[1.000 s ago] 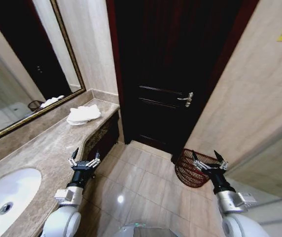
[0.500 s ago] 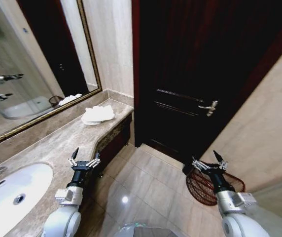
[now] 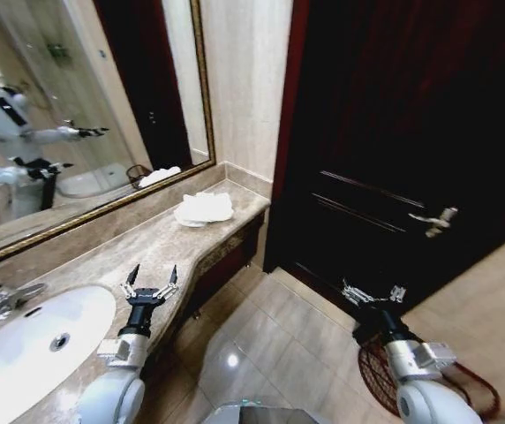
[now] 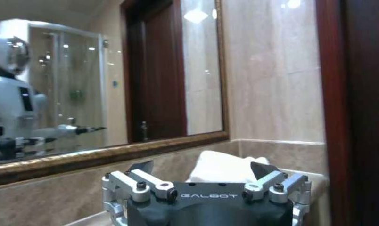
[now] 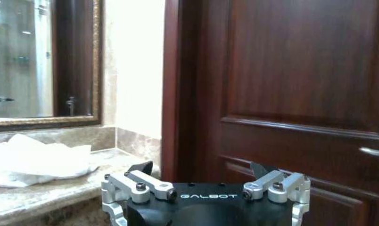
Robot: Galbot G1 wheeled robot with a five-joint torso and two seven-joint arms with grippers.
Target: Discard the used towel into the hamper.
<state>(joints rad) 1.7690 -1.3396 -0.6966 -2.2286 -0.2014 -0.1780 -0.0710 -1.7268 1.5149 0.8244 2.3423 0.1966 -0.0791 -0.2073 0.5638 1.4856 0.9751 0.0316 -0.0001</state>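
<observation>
The used towel [image 3: 204, 209] lies crumpled and white at the far end of the marble counter [image 3: 111, 265], by the wall corner. It also shows past the fingers in the left wrist view, towel [image 4: 224, 167], and off to one side in the right wrist view, towel [image 5: 32, 162]. The hamper [image 3: 373, 375], a dark reddish open-weave basket, stands on the floor at the lower right, partly hidden behind my right arm. My left gripper [image 3: 149, 283] hovers open over the counter's front edge, well short of the towel. My right gripper [image 3: 372, 293] is open in front of the dark door, holding nothing.
A white sink [image 3: 32, 344] with a chrome faucet [image 3: 5, 296] sits in the counter at the near left. A large mirror [image 3: 76, 115] backs the counter. A dark wooden door [image 3: 394, 150] with a lever handle [image 3: 435, 218] stands ahead. Tiled floor [image 3: 270, 344] lies between counter and hamper.
The whole head view has shifted, so the camera has turned left: towel, door and hamper slid right in the picture. Both arms keep the same raised, open pose.
</observation>
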